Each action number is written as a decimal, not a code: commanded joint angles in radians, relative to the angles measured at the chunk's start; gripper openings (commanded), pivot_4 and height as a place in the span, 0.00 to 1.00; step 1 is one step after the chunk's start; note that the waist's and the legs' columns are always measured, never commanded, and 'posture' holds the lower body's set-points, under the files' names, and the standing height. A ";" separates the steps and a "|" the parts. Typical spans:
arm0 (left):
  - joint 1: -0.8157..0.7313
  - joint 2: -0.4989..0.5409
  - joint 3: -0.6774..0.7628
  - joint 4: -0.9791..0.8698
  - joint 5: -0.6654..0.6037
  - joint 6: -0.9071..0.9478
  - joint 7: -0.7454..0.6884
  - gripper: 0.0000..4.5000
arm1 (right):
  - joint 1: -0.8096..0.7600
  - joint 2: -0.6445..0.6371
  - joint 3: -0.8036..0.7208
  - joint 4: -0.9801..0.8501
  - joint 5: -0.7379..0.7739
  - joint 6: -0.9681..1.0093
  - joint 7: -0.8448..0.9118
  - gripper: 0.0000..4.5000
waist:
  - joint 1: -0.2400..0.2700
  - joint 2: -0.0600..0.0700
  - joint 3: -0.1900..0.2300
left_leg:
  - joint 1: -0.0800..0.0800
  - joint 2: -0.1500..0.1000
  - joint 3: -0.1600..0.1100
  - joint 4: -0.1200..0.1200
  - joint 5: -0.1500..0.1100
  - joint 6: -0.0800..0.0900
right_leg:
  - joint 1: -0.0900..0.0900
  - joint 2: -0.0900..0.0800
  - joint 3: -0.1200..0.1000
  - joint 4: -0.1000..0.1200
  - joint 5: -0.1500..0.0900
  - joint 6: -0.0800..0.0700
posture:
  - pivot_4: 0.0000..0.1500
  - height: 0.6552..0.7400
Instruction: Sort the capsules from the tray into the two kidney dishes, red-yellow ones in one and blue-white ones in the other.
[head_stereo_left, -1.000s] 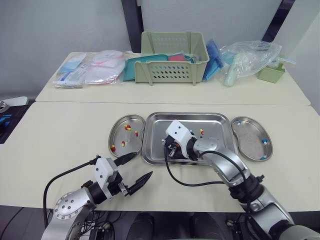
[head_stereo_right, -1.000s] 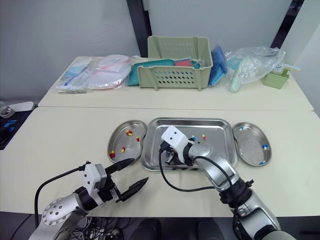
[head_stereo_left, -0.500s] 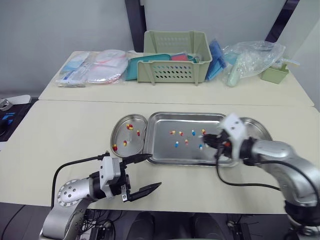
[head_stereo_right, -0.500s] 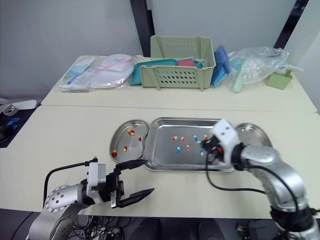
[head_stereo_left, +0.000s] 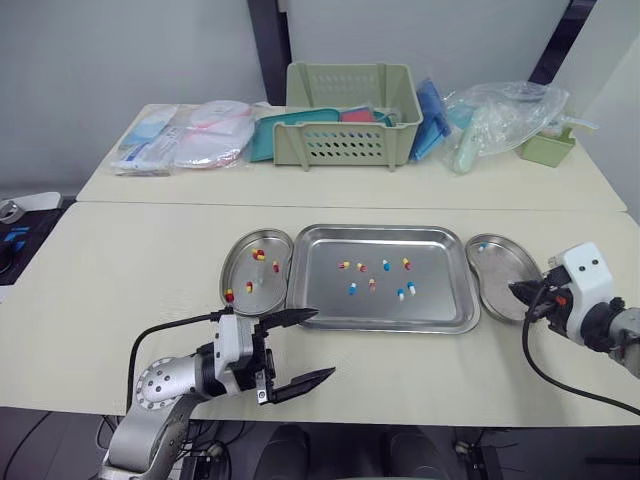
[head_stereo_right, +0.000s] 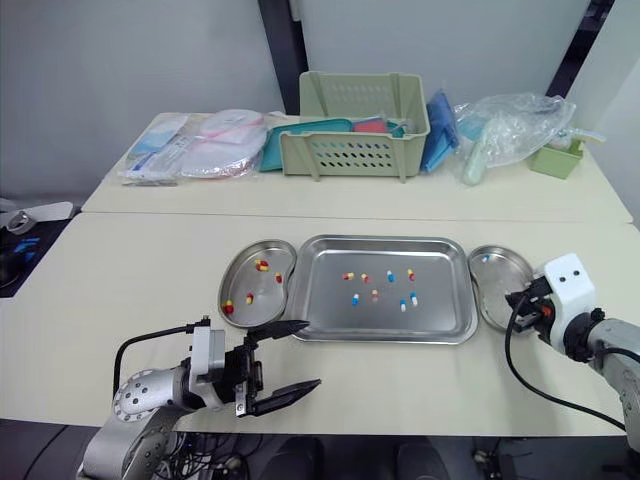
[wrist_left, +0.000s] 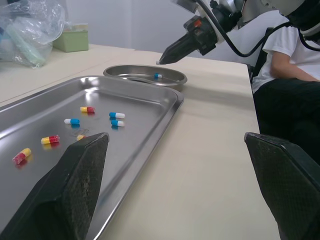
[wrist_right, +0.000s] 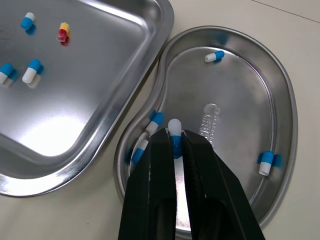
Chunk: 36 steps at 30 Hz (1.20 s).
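Left eye view: we saw the left gripper (head_stereo_left: 322, 343) released, jaws wide, just near-left of the tray (head_stereo_left: 380, 232) holding loose capsules (head_stereo_left: 352, 288). The right gripper (head_stereo_left: 518, 291) sat at the right kidney dish (head_stereo_left: 497, 262). Right wrist view: it was clenched, grasping a blue-white capsule (wrist_right: 174, 126) over that dish, four more inside.

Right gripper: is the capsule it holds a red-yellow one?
No, the capsule pinched in the right gripper is blue and white, held over the kidney dish.
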 joint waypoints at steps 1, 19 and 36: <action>-0.007 -0.008 -0.006 -0.029 0.000 -0.020 0.013 1.00 | -0.029 -0.003 -0.016 0.023 -0.019 -0.031 -0.049 0.00 | 0.001 0.000 0.000 | 0.000 0.000 0.000 0.000 0.000 0.000 | 0.000 0.000 0.000 0.000 0.000 0.000 | 1.00 1.00; 0.085 0.052 0.216 -0.164 -0.055 0.245 0.327 1.00 | 0.094 -0.039 -0.057 0.004 -0.008 -0.377 0.106 0.91 | 0.001 0.000 0.000 | 0.000 0.000 0.000 0.000 0.000 0.000 | 0.000 0.000 0.000 0.000 0.000 0.000 | 1.00 1.00; 0.312 0.190 0.613 0.258 0.057 0.155 0.262 1.00 | 0.393 -0.247 -0.210 0.421 -0.055 -0.886 0.556 1.00 | 0.001 -0.002 0.001 | 0.005 0.000 0.001 -0.001 0.000 0.000 | 0.005 0.000 0.000 -0.001 -0.001 -0.001 | 1.00 1.00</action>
